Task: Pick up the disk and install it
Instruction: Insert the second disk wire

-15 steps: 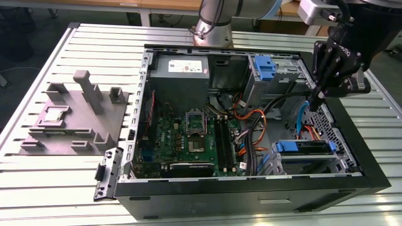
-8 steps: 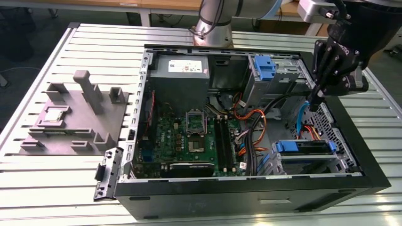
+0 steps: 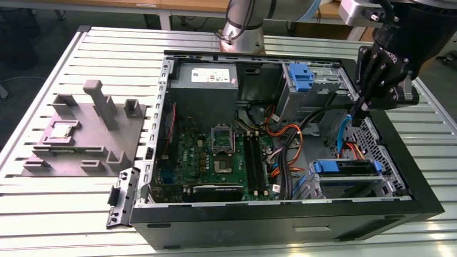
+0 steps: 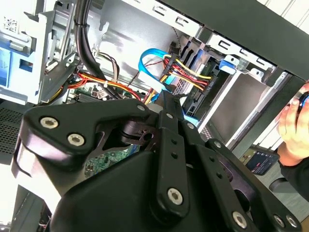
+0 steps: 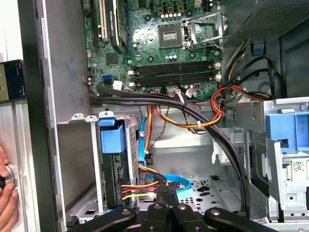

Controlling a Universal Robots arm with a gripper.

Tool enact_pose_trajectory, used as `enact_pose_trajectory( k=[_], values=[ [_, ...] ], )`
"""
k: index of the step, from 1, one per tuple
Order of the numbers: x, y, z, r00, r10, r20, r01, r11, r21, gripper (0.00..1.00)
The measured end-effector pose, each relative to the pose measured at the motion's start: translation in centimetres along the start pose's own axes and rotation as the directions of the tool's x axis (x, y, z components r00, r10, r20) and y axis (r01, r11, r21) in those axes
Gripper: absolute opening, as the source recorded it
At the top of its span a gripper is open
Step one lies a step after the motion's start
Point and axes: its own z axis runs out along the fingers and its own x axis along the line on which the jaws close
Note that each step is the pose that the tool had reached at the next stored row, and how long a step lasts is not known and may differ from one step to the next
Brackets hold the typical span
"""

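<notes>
Black computer case (image 3: 286,225) sits open on the tabletop (image 3: 64,214). At four o'clock inside, the disk (image 3: 345,167) appears seated in its bay. End effector (image 3: 359,115) hovers above, empty, fingers closed together; the install step looks finished.

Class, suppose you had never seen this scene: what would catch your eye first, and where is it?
The open computer case on the slatted table, its green motherboard exposed. The black gripper hangs over the case's side at the exterior view's right, above orange and blue cables. Blue drive carriers stand out below it.
</notes>
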Motion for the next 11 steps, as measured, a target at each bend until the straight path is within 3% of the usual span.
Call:
enact_pose_trajectory(
  k=[5, 7, 10, 11],
  values=[
    [-0.01, 0.0, 0.04, 1.0, 0.0, -0.0022, 0.0, 1.0, 0.0002, 0.17],
    [0.0, 0.0, 0.02, 1.0, 0.0, -0.0092, 0.0, 1.0, 0.0008, 0.18],
    [-0.01, 0.0, 0.11, 0.9998, -0.001, -0.0184, 0.001, 1.0, 0.0017, 0.31],
    [-0.02, 0.01, 0.23, 0.9998, -0.001, -0.0207, 0.001, 1.0, 0.0018, 0.31]
  ],
)
